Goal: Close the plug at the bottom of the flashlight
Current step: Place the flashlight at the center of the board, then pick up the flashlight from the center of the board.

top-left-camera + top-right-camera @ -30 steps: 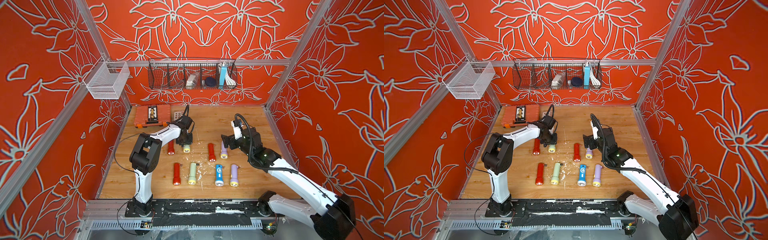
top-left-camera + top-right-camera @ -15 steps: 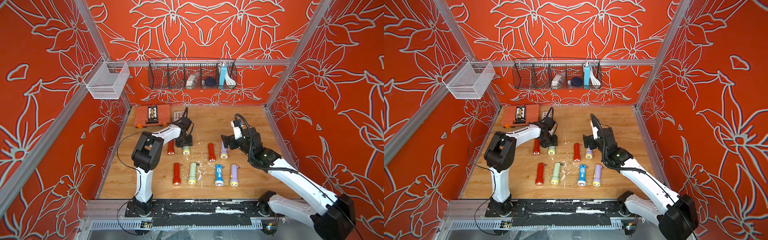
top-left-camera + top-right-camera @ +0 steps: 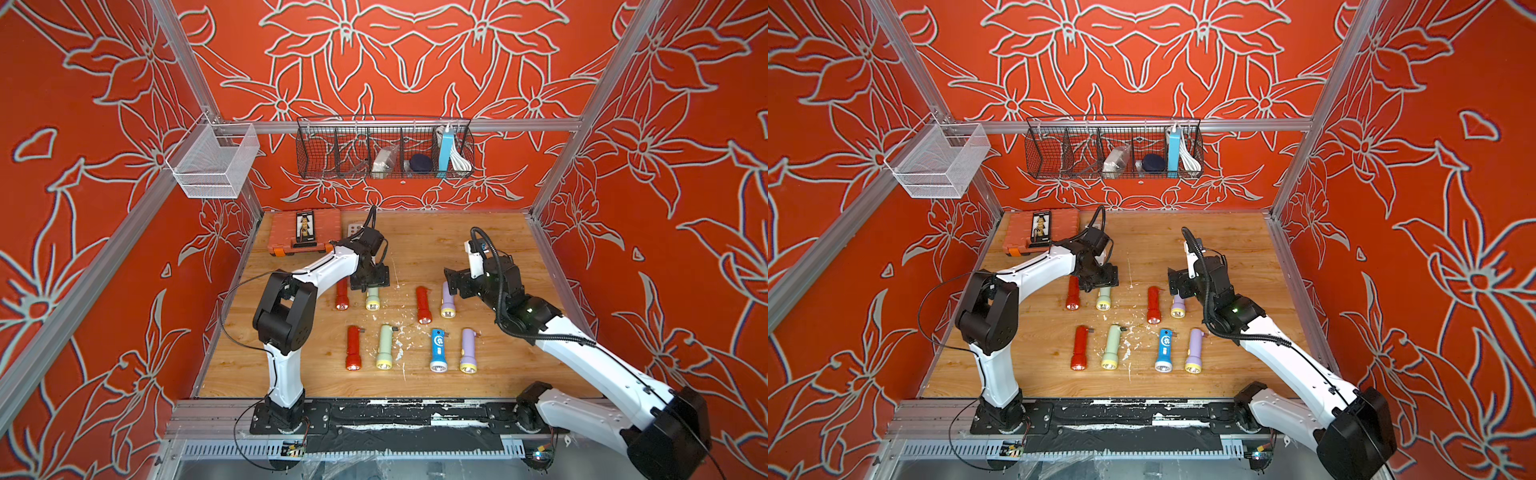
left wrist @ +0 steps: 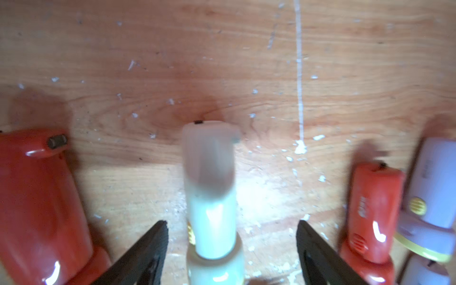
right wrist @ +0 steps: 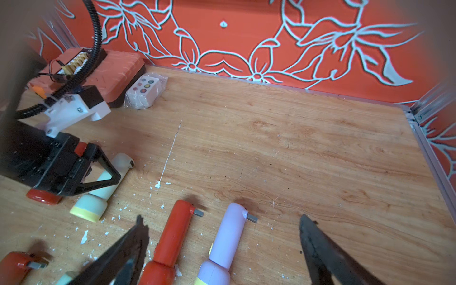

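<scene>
Though placed right over the pale green flashlight (image 4: 209,222), at the lower middle of the left wrist view, holds nothing: left gripper (image 4: 231,223) with jaws apart, one on each side of the barrel, no contact visible. Lying flat on the wooden table (image 3: 436,249), in the back row, just right of a red flashlight (image 3: 341,293) in a top view, lens end toward the lower edge. At the tail end, only a small dark plug (image 5: 131,162) showing, seemingly almost folded in; not possible to tell fully from these views. Further right in both top views, right gripper (image 5: 221,218) also spread wide and empty, above a lilac flashlight (image 5: 227,237) with grey plug (image 5: 252,218) sticking out sideways.

Probably light hollow plastic, stiff and glossy, so slippery and ready to roll or slide when pushed. Better to pinch across the straight barrel near the tail, not the wide head, then press the plug inward with one fingertip. Small part, likely fragile: push gently.
</scene>
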`<state>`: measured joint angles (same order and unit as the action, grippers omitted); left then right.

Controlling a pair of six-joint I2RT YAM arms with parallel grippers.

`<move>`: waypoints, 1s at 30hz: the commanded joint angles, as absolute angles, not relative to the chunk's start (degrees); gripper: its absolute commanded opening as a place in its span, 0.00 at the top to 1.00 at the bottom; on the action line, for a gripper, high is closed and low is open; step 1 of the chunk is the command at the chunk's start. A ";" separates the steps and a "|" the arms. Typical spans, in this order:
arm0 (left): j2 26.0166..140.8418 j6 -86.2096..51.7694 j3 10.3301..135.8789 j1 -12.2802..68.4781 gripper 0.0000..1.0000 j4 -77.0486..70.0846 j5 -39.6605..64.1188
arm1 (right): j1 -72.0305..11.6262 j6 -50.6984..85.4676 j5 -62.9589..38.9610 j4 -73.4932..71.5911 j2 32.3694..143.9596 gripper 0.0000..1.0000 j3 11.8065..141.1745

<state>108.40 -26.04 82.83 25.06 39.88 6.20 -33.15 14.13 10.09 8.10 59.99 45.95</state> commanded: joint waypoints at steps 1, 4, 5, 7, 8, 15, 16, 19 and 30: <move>106.35 -27.18 84.19 28.03 0.19 41.57 5.33 | -32.83 18.17 12.22 7.48 57.97 0.02 44.48; 106.48 -27.82 85.35 30.57 0.19 41.33 5.66 | -32.75 16.80 13.27 7.91 56.80 0.02 43.68; 106.86 -28.14 85.92 31.35 0.20 41.22 6.30 | -32.70 15.97 12.97 8.40 56.40 0.02 43.69; 108.02 -28.69 87.38 33.07 0.20 41.22 7.12 | -32.70 14.42 11.49 8.52 55.66 0.04 43.55; 108.87 -28.84 88.40 33.88 0.20 41.46 7.33 | -32.70 13.84 10.68 8.73 55.40 0.05 43.59; 114.36 -28.44 94.59 37.80 0.22 44.13 8.35 | -32.53 12.70 12.16 12.50 55.91 0.05 45.15; 114.94 -28.33 95.16 38.35 0.22 44.49 8.26 | -32.44 12.59 12.62 12.34 55.74 0.05 44.96; 116.66 -28.21 96.19 39.68 0.23 45.25 7.66 | -32.33 12.39 12.53 11.87 55.14 0.05 44.59; 123.97 -28.53 100.11 43.01 0.26 44.65 7.96 | -32.31 13.05 9.38 10.13 51.86 0.08 42.77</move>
